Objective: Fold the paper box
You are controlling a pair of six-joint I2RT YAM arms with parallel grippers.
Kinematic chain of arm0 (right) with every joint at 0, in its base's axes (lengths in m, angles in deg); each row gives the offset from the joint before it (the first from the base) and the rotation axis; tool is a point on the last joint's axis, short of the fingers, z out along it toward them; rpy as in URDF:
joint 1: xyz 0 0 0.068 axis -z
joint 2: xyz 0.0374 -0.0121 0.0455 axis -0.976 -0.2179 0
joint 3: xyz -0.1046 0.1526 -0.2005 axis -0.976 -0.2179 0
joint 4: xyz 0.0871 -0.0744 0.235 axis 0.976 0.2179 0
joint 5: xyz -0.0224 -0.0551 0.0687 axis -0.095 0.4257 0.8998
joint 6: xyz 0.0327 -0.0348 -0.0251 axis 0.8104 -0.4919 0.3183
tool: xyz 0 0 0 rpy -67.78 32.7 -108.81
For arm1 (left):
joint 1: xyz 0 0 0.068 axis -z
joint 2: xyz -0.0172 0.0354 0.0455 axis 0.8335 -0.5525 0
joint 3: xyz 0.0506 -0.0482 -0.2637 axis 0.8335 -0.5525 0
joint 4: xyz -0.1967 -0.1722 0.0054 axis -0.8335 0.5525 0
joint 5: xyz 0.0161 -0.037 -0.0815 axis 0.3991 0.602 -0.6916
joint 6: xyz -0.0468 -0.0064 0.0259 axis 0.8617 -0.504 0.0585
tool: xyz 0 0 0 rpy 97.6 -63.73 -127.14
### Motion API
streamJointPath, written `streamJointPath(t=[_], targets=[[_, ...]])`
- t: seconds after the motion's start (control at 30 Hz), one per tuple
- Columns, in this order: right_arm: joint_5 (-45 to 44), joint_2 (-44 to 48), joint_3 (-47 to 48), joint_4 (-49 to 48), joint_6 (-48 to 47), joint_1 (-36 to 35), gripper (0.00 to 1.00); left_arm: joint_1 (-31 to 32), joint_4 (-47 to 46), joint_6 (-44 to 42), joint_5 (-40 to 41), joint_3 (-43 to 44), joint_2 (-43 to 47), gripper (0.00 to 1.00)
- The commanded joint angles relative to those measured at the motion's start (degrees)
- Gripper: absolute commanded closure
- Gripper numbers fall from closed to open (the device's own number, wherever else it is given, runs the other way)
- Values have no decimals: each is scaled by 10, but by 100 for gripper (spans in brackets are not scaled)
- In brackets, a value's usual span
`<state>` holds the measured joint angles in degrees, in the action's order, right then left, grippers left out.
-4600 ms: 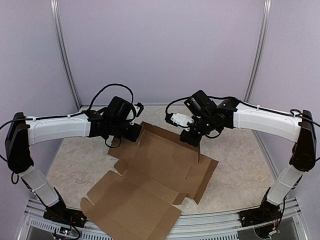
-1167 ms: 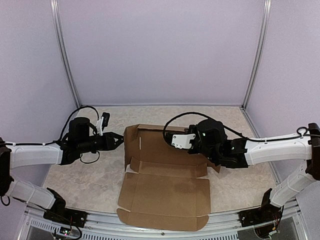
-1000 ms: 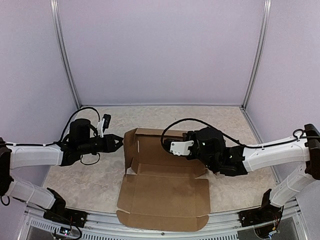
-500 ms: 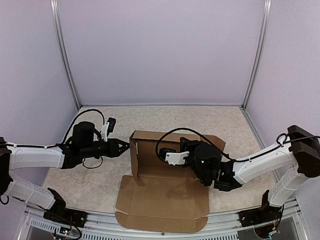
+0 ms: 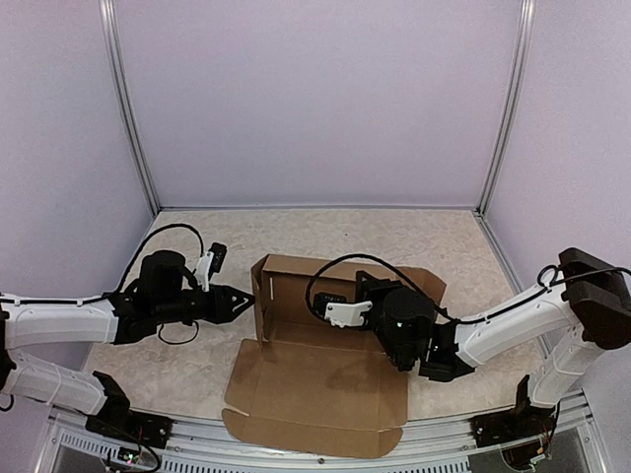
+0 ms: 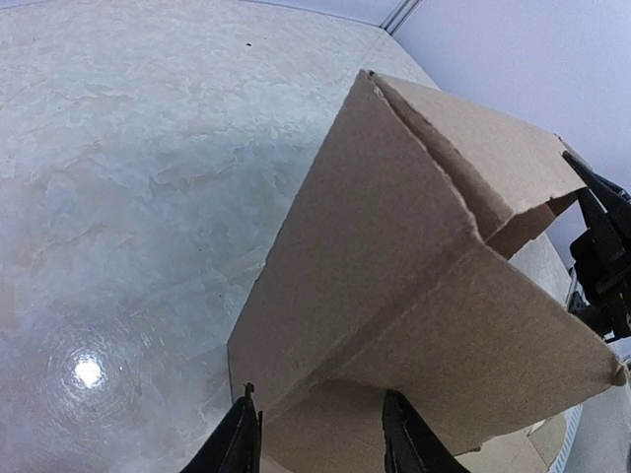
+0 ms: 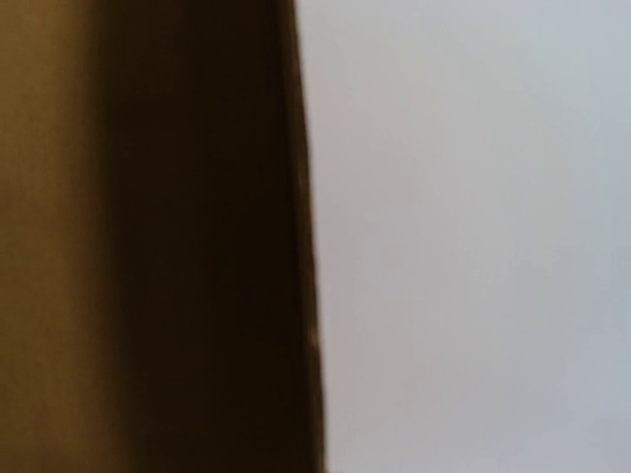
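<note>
Widening jaws on left gripper (image 6: 320, 443) beside newly raised left wall (image 6: 365, 256), shut on right gripper (image 5: 330, 296) inside paper box (image 5: 340, 268); tray taking shape, front panel (image 5: 320, 384) still flat.

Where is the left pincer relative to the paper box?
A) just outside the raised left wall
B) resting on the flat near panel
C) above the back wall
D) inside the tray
A: the left pincer points at the outer face of the raised left wall of the paper box.
</note>
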<state>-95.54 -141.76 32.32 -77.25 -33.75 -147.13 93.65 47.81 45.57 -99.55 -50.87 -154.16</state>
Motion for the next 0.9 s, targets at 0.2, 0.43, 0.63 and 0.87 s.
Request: streamJointPath(t=[0.2,0.43,0.63,0.87], targets=[[-18,-16,-2,-8,7,-21,100,20,-14,-8,23,4,-21,58],[-27,-21,4,-1,12,-30,100,39,-10,-22,62,18,-47,54],[-27,-23,5,9,26,-33,100,56,-10,-35,105,33,-62,51],[-30,-21,13,33,46,-36,100,90,-9,-41,192,48,-84,48]])
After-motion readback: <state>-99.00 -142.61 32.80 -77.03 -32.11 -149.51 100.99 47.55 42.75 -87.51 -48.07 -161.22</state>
